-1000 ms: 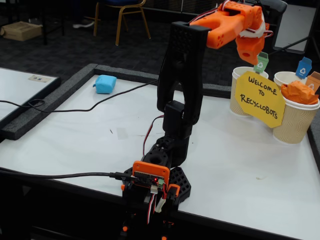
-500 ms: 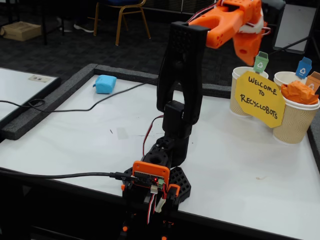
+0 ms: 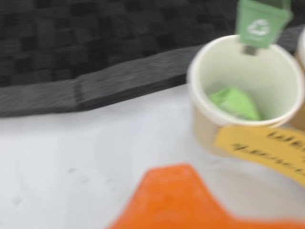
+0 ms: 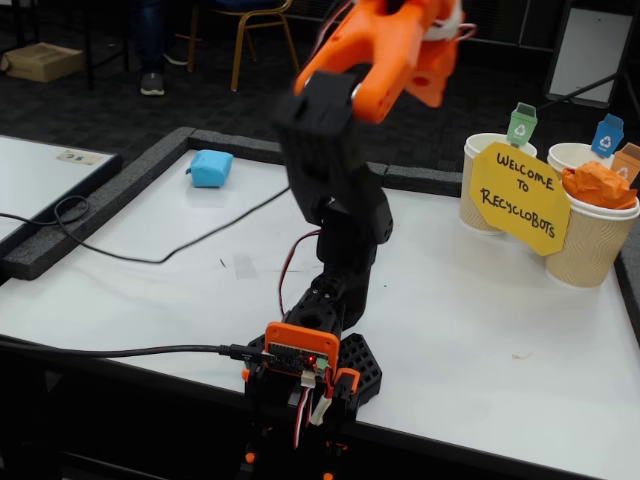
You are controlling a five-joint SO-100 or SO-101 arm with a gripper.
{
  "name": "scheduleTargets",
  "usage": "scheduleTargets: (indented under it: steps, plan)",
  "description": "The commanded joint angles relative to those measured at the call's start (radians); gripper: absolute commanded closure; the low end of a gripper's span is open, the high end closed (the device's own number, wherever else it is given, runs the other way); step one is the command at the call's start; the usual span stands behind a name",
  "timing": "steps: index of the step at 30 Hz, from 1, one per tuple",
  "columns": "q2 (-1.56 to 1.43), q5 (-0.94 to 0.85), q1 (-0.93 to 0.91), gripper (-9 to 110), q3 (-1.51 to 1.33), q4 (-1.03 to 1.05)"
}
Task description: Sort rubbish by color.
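Observation:
In the wrist view a green wad (image 3: pixel 235 102) lies inside a tan paper cup (image 3: pixel 202 124) marked with a green flag (image 3: pixel 259 24). An orange wad (image 4: pixel 597 184) sits on top of a cup (image 4: pixel 588 245) at the right edge of the table. The light blue wad (image 4: pixel 210 167) rests on the table at the far left. My gripper (image 4: pixel 437 85) is raised high above the table, left of the cups, and blurred. One orange finger (image 3: pixel 174 195) fills the bottom of the wrist view, with nothing seen in its grasp.
A yellow "Welcome to Recyclobots" sign (image 4: pixel 520 196) leans on the cups. A third cup (image 4: pixel 568 156) with a blue flag (image 4: pixel 607 135) stands behind. A black cable (image 4: pixel 150 255) trails across the left of the table. The arm's base (image 4: pixel 315 365) sits at the front edge.
The arm has swung up and to the left, away from above the green-flag cup. The cable on the table has shifted with it.

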State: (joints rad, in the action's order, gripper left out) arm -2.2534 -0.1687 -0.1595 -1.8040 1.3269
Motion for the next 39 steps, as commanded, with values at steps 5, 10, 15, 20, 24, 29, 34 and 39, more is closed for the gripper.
scheduleTargets:
  steps: [5,10,15,20,24,29,34,39]
  plan:
    - [-0.399,-0.026,0.153,101,-0.272,-0.097]
    - [-0.528,-0.026,0.184,101,-0.468,-0.166]
    - [-0.649,-0.026,0.190,101,-0.657,-0.213]
    - [-0.721,-0.026,0.146,101,-0.788,-0.261]
    - [-0.859,-0.026,0.140,101,-0.900,-0.253]
    - [-0.977,-0.026,0.156,101,-0.976,-0.199]
    - [-0.977,-0.026,0.242,101,-0.976,-0.164]
    - [-0.977,-0.026,0.304,101,-0.974,-0.143]
